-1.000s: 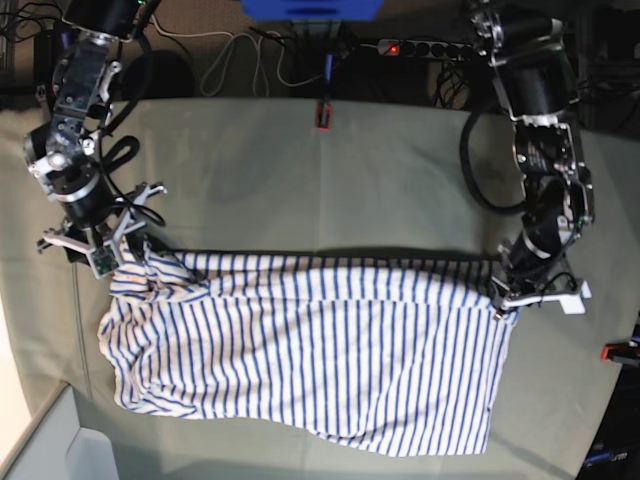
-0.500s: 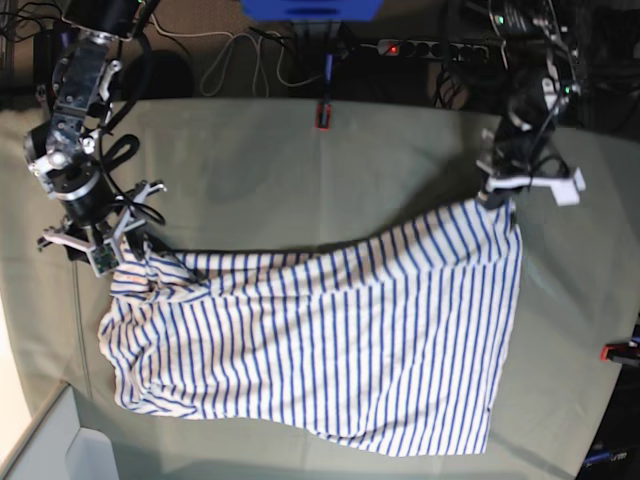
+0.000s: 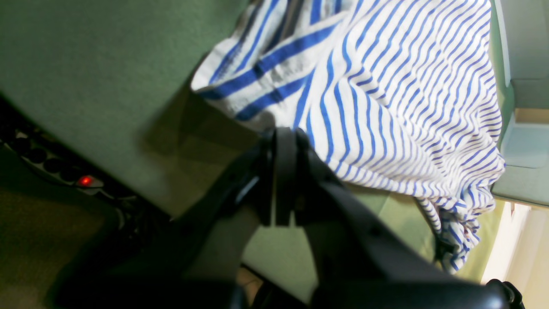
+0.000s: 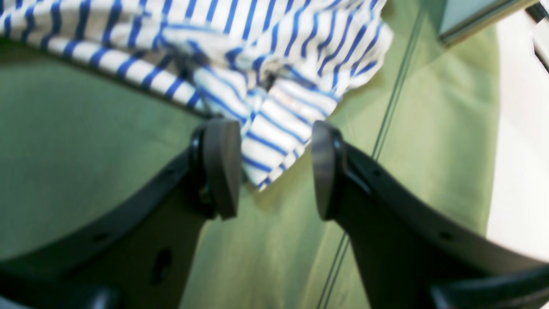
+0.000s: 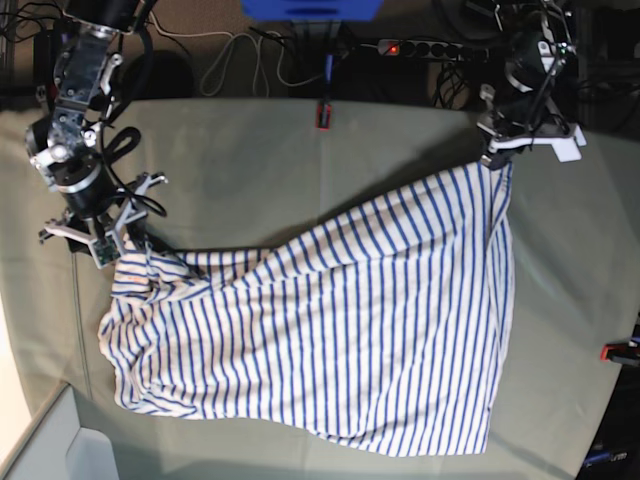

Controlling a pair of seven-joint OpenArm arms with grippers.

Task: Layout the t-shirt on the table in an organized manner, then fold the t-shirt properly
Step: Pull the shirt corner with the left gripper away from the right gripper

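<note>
- My left tool (image 5: 492, 158) is clamped on the t-shirt (image 5: 330, 330) corner near the bench (image 5: 260, 160) far edge.
- My right tool (image 4: 274, 167) gapes around a bunched sleeve, not pinching.
- Spreading unfinished; folding not started.

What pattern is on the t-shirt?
The t-shirt is white with thin blue stripes, clearest in the base view.

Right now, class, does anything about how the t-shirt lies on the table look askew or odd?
Yes. The t-shirt lies lopsided: the left gripper, jaws shut on one corner, holds it toward the table's far edge, so the top hem slants. The opposite corner sits bunched between the right gripper's open jaws.
</note>
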